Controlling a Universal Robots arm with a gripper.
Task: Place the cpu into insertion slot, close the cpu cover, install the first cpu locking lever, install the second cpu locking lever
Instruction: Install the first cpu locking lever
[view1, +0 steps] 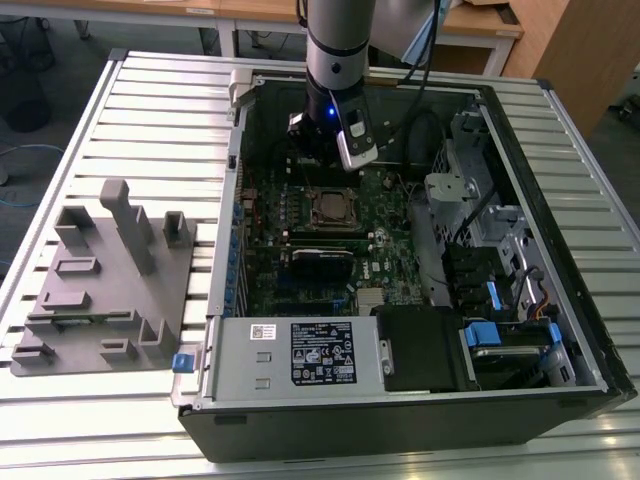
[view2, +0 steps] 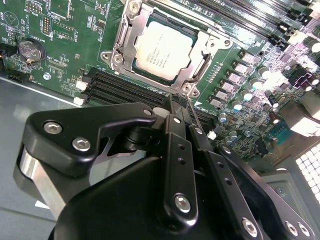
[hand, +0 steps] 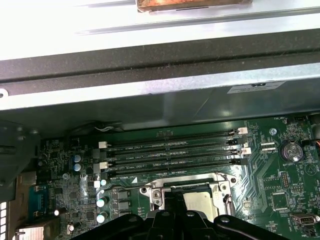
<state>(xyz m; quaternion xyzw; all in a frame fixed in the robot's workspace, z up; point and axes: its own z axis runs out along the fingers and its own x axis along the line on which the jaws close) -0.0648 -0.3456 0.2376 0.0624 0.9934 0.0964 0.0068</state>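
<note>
Near the centre of the exterior view, inside the open computer case (view1: 560, 330), the cpu (view1: 331, 208) lies flat in the insertion slot (view1: 312, 222) on the green board (view1: 390, 255). The arm stands just above it in the frame.

In the second wrist view the cpu (view2: 164, 50) sits metal top up, and the cpu cover (view2: 126, 47) is folded down around it so the chip shows through the window. The gripper (view2: 181, 102) hovers just short of the socket's near corner. Its fingers (view2: 176, 135) are drawn together with no gap showing and nothing visibly held between them. A thin wire lever (view2: 202, 119) runs just beside the tips. Whether they touch it cannot be told.

The risk, as I judge it, lies in that narrow wire. Closed tips pushing on a springy rod can slide off it and strike the memory slots (view2: 125, 90) or the small parts packed near the socket. A lever that slips free may also spring back up. If the cover is not fully flat, forcing a lever down would load the chip unevenly.

The chip is close to square, so it has no marked long axis. Its face points straight up out of the case, and its sides run parallel to the memory slots.
</note>
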